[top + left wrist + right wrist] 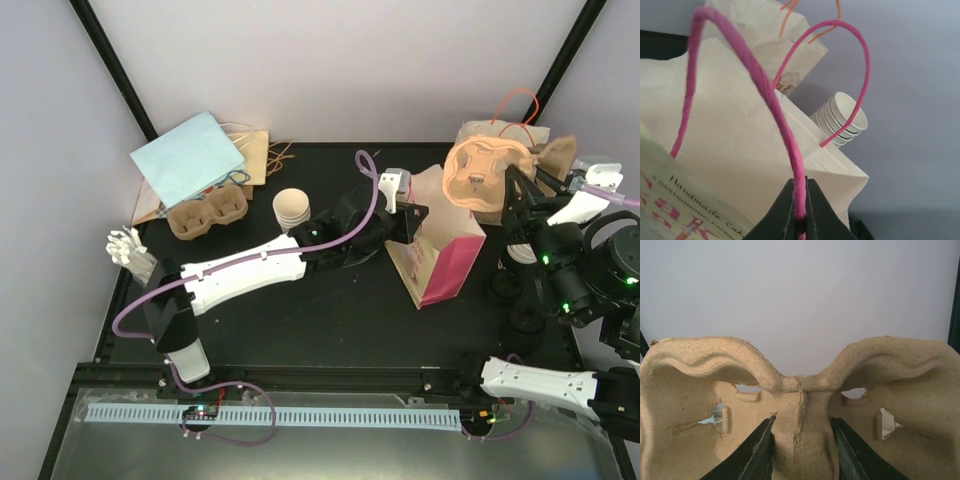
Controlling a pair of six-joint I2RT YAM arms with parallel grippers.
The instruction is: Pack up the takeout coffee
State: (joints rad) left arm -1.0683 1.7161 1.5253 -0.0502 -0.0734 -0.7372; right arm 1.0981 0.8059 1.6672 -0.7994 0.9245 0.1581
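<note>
Your left gripper pinched shut on the bag's pink handle. Right gripper clamped the cup carrier, just above the bag's far-right mouth (right arm nearer).

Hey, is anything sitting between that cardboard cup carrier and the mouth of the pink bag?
Nothing visible. The right end effector holds the cup carrier right over the pink bag, and the left end effector pinches one pink handle at the bag's edge. The bag's mouth itself is largely visible.
</note>
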